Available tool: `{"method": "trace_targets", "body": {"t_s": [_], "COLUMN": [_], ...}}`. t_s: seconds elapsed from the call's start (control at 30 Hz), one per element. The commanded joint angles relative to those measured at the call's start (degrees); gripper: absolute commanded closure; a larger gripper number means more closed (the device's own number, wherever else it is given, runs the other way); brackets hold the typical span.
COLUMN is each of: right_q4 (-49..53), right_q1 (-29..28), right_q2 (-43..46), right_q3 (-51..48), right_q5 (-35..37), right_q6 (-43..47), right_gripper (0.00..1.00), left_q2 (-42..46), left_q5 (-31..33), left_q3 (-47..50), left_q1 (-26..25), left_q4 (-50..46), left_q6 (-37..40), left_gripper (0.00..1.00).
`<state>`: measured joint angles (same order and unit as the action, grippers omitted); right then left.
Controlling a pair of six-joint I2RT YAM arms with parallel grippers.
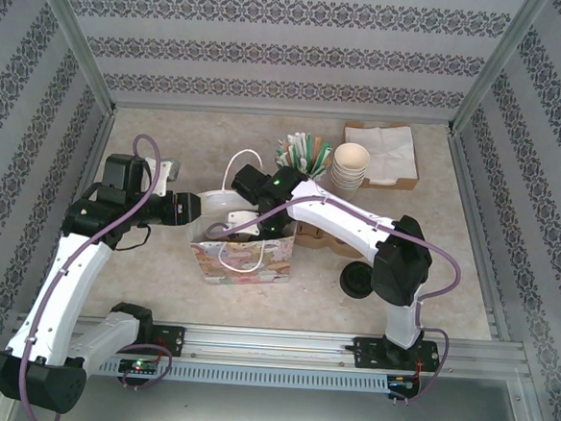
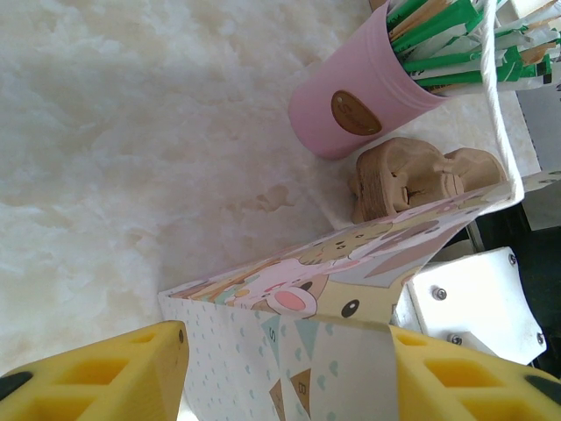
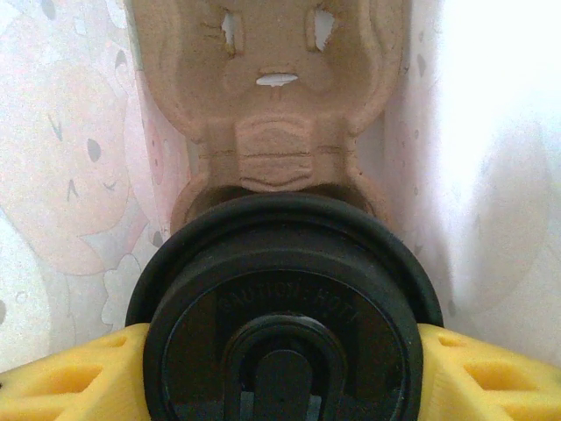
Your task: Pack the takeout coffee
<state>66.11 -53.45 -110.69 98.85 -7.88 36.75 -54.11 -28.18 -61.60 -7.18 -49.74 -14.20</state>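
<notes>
While patterned walls [image 1: 273,46] enclose beige table [image 1: 170,135] | left gripper [image 2: 289,338] hovers near bag [image 1: 248,261] | right gripper [image 3: 280,351] clasps takeout coffee [image 3: 280,289]

Centre of the bench [image 1: 450,261], a printed paper bag [image 1: 244,256] stands upright, its white cord handle [image 1: 245,160] looping above the mouth. A brown pulp carrier [image 3: 280,105] lies between the bag's cartoon-printed walls. From the left wrist, another stretch of pulp carrier [image 2: 412,180] peeks past the bag's rim, just beside a pink cup [image 2: 351,96] crammed with green-wrapped sticks. Behind it sits a stack of cream paper cups [image 1: 349,165], white napkins [image 1: 386,150] alongside. A loose black lid [image 1: 358,279] rests right of the bag.
</notes>
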Motion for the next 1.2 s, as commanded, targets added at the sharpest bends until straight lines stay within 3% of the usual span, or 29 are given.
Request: {"method": "trace_targets", "body": {"t_s": [0.0,0.27,0.77,1.17], "right_q4": [4.55,6.78,7.28,9.56], "right_q1": [-1.17,-1.13,-1.13,-0.78], "right_q2": [-3.33,-1.86,0.34,2.36], "right_q3": [-2.27,5.09,9.78,13.38], "right_q5": [-0.57,0.65,2.43,4.30], "right_q6": [-1.77,-1.21,-2.03,-1.60], "right_gripper": [0.35,0.23,0.03,0.02], "left_q2": [0.14,0.03,-0.23,-0.37], "left_q5": [0.59,0.42,0.62,1.03], "left_q3": [0.32,0.27,0.48,0.30], "left_q1": [-0.75,-0.72,-0.73,-0.73], "left_q4": [-0.09,0.08,0.08,-0.12], "left_q6": [-0.83,-1.09,-0.82,-0.57], "left_gripper": [0.44,0.44,0.44,0.44]}}
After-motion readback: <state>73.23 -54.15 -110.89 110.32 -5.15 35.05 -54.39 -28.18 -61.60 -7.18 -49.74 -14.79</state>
